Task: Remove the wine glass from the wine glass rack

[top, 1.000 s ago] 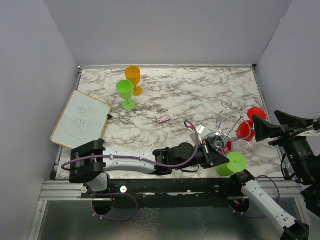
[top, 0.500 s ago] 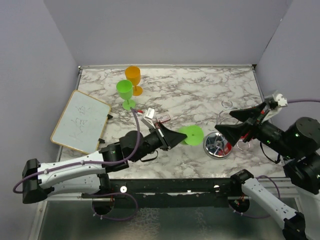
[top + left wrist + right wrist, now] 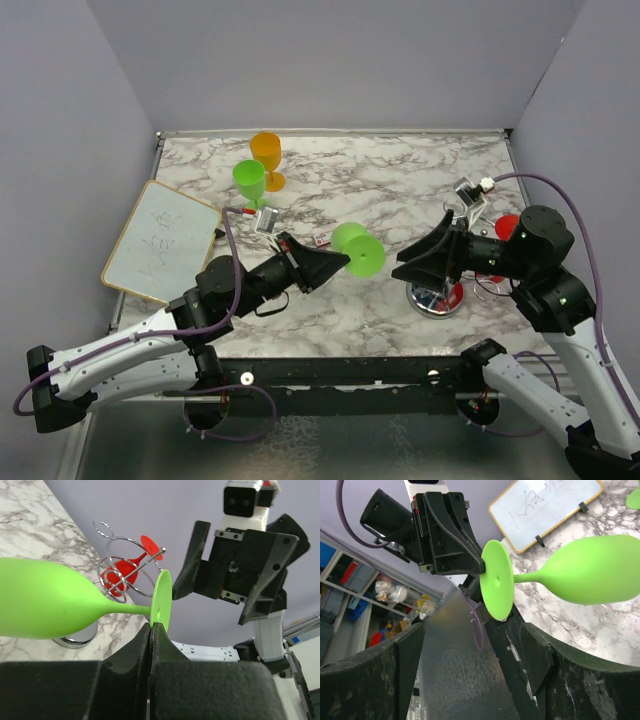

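My left gripper (image 3: 337, 263) is shut on the edge of the foot of a green wine glass (image 3: 360, 250) and holds it upside down above the table's middle, away from the rack. In the left wrist view the jaws (image 3: 151, 626) pinch the foot disc, with the bowl (image 3: 45, 605) to the left. The chrome wine glass rack (image 3: 433, 299) stands right of centre, partly hidden by my right arm, and a red wine glass (image 3: 122, 572) hangs on it. My right gripper (image 3: 405, 268) is open and empty above the rack, facing the green glass (image 3: 590, 570).
A green glass (image 3: 250, 185) and an orange glass (image 3: 267, 155) stand upright at the back left. A whiteboard (image 3: 160, 240) lies at the left edge. A small card (image 3: 325, 238) lies near the middle. Grey walls enclose the table.
My left arm carried the green glass from beside the rack leftward and up toward the table's middle. My right arm swung in from the right edge over the rack.
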Controlling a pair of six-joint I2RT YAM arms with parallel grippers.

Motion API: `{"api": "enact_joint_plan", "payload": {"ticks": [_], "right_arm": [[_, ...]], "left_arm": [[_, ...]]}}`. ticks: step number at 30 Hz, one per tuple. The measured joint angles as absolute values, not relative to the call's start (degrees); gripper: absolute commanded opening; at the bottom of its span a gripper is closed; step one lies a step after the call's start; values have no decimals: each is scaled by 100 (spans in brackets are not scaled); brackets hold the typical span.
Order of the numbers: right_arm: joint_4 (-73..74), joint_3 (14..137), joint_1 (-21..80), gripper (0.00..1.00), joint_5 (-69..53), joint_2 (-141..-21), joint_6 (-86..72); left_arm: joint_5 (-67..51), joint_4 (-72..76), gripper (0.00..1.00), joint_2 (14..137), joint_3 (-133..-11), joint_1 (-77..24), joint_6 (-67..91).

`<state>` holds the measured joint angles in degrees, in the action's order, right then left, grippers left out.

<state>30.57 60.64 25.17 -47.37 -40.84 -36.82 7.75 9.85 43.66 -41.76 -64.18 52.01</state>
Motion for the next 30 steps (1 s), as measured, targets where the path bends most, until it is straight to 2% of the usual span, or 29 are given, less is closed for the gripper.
{"api": "enact_joint_plan", "payload": {"ticks": [12, 22, 30], "right_arm": [[1942, 5642, 2517, 58, -4991, -4239, -4340], [1369, 5328, 2517, 33, -5089, -4246, -4648], [1269, 5229, 2517, 30, -5135, -4244, -4650]], "left_arm": [[189, 1500, 0, 4429, -4176, -6418, 4998], [36, 1500, 0, 4654, -4178, -6418, 4932], [-60, 1516, 0, 4737, -4324, -6418, 4888]]}}
